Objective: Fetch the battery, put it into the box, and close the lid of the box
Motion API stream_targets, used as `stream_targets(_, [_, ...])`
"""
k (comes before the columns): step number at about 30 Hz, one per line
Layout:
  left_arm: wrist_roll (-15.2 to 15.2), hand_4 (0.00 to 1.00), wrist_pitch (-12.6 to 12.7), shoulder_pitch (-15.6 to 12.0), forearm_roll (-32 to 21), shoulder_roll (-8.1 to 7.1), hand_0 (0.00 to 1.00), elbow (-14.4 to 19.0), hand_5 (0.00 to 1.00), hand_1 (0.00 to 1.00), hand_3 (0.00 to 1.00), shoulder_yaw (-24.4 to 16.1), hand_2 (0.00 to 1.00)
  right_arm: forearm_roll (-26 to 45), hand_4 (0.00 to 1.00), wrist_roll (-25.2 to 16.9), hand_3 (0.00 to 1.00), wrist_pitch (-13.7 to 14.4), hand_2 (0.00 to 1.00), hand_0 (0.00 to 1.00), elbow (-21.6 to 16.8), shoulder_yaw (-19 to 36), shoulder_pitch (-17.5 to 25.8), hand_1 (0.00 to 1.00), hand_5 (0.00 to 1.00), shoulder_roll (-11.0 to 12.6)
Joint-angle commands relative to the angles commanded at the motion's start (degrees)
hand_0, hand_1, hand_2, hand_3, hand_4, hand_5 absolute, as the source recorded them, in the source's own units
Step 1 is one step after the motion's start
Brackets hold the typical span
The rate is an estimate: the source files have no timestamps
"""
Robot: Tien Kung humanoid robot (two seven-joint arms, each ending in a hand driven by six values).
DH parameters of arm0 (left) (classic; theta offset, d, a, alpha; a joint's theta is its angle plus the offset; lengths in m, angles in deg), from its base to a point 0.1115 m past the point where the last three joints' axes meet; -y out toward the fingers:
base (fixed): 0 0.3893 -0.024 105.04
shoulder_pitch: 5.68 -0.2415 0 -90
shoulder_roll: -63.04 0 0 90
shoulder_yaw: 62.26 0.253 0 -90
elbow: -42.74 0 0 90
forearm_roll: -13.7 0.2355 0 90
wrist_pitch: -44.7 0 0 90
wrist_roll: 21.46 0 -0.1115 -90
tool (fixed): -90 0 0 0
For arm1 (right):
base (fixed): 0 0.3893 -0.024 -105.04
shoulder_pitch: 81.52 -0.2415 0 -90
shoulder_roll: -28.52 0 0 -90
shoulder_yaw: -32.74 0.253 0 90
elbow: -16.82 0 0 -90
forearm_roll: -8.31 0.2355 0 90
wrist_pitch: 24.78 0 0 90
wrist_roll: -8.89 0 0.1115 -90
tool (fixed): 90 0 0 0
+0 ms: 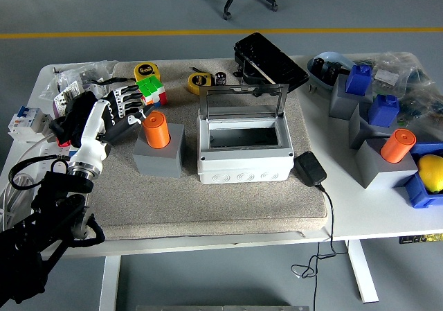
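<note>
- One hand is working: your left hand [123, 110] reaches in from the left, its white-and-black fingers [131, 96] loosely spread just left of the battery [156, 129], thumb [133, 120] near its top. It holds nothing as far as you can see; whether a fingertip already touches the battery, you cannot tell.
- Your right hand is not in view.
- The battery is an orange cylinder, smooth and matte, standing upright in a grey block holder [160, 155] on the beige mat [208, 200], just left of the box [244, 148].
- Judged from this, you are on the first step, the fetch: the battery sits in its holder and the box interior looks empty.
- Next you need to wrap the fingers round the exposed upper half of the cylinder, lift straight up to clear the socket, then carry it right, over the near wall of the box.
- The box is a pale grey plastic case with round knock-outs along its front; its clear, grey-framed lid [243, 100] stands up at the back, hinged and ready to swing down.
- A second orange cylinder [398, 145] stands in another grey block at far right, well apart; leave it alone.
- A black adapter [311, 168] lies just beside the box's right corner, so keep your path clear of it.
</note>
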Motion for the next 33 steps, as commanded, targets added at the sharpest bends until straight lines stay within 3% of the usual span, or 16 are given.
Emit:
stream_targets(8, [-1.5,0.998,0.8,1.8,-2.6,0.61,0.683,0.0,0.418,0.717,0.756,3.6,0.736,0.2,0.944,0.0,0.585,0.0,0.667,0.572,0.0,-0.2,0.0,0.643,0.485,0.1])
stream_targets(14, [-1.5,0.998,0.7,2.7,-4.1,1.07,0.667,-0.2,0.421,0.695,0.727,5.8,0.702,0.2,0.945,0.0,0.586,0.0,0.668,0.573,0.0,-0.5,-0.1,0.643,0.485,0.1])
stream_targets(15, [-1.5,0.998,0.8,2.8,-4.2,1.04,0.632,-0.2,0.426,0.649,0.678,6.2,0.655,0.2,0.945,0.0,0.586,0.0,0.668,0.572,0.0,-0.5,-0.1,0.643,0.485,0.1])
stream_targets(26, [-2.4,0.998,1.0,4.2,-7.7,1.36,0.606,-1.7,0.432,0.623,0.651,9.0,0.612,0.3,0.946,0.0,0.586,0.0,0.668,0.573,0.0,-0.8,-0.3,0.643,0.484,0.3])
stream_targets(27, [-2.5,0.998,1.0,4.4,-8.2,1.40,0.525,-1.9,0.434,0.583,0.621,9.2,0.550,0.3,0.947,0.0,0.587,0.0,0.668,0.573,0.0,-0.8,-0.3,0.643,0.484,0.3])
stream_targets(32, [-2.9,0.998,0.7,5.0,-11.0,1.51,0.525,-2.4,0.434,0.583,0.621,9.8,0.550,0.3,0.947,0.1,0.587,0.0,0.668,0.573,0.0,-1.0,-0.3,0.643,0.484,0.3])
stream_targets(33, [-2.9,0.998,0.6,5.1,-11.6,1.52,0.457,-2.5,0.434,0.557,0.596,10.1,0.531,0.4,0.947,0.1,0.586,0.0,0.667,0.573,0.0,-1.1,-0.2,0.643,0.483,0.3])
